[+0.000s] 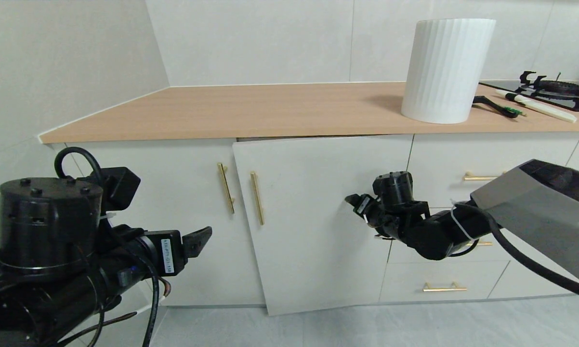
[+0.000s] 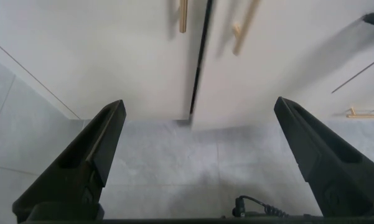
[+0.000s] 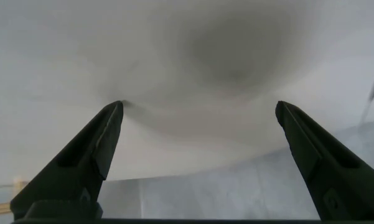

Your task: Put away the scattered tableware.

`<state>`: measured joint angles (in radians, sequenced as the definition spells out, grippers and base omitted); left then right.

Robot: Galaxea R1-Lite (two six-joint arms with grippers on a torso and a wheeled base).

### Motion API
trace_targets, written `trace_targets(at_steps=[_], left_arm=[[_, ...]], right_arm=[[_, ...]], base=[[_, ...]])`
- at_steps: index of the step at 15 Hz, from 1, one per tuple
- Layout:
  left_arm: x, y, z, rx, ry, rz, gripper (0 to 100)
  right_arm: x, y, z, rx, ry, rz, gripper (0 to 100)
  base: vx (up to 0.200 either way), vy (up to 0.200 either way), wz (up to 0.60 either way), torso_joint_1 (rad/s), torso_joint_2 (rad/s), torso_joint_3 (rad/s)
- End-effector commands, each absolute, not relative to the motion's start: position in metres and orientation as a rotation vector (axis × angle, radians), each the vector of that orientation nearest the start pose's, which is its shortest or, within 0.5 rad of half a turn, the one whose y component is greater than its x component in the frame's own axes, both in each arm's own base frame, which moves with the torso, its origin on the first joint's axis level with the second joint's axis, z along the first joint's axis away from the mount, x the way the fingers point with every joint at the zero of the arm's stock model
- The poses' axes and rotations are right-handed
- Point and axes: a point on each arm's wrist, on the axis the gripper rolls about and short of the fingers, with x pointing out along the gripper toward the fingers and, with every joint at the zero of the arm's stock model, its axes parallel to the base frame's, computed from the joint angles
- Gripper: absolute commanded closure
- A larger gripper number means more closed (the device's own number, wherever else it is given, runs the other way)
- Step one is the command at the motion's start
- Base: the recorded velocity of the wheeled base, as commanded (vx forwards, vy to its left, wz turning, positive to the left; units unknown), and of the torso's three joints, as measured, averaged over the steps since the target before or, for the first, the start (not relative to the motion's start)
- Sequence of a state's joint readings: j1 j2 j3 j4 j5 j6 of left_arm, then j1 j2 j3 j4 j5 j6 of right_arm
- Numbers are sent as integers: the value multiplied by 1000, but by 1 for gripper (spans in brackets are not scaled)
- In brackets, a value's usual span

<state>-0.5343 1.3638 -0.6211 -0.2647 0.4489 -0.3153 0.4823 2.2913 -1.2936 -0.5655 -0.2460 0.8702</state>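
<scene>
Got a white cabinet door (image 1: 313, 226) hanging ajar under a wooden tabletop (image 1: 251, 108), so placing everything off that door.

Up and to the right of the door, lying on the tabletop: the loose tableware. That means a black utensil with a green handle (image 1: 499, 107) and, just past it, a long white utensil (image 1: 540, 105) running along the near edge of a black gas hob (image 1: 559, 89). Close together, but can't tell if touching.

Between the door and those two, also on the tabletop: a tall white ribbed container (image 1: 446, 70), upright, just beside the green-handled one.

Down and to the left of the door: left tool (image 2: 199, 102), spread wide with nothing between the fingers (image 2: 87, 162). Hanging well apart from the door, over grey floor tiles (image 2: 174, 155).

In front of the door's right half, about level with its gold bar handle (image 1: 256, 197): right tool (image 3: 199, 104). Wide apart too, gripping nothing, aimed at the door face from very close. Can't tell whether it actually touches.

Just left of the door, a matching handle (image 1: 226, 188) on the neighbouring cabinet front. Right of the door, a stack of drawers (image 1: 443, 274) with gold pulls.
</scene>
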Motion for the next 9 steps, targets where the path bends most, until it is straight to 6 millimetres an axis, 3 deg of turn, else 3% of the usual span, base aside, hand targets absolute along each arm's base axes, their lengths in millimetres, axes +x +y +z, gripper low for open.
trace_targets(at_steps=[1, 9], left_arm=[[184, -97, 185, -85, 429, -15, 0], [184, -97, 185, -85, 429, -15, 0]], right_arm=[[408, 202, 69, 696, 462, 11, 0], [415, 200, 69, 686, 442, -39, 0]], base=[[0, 0, 0, 0, 0, 0], [0, 0, 0, 0, 0, 0]])
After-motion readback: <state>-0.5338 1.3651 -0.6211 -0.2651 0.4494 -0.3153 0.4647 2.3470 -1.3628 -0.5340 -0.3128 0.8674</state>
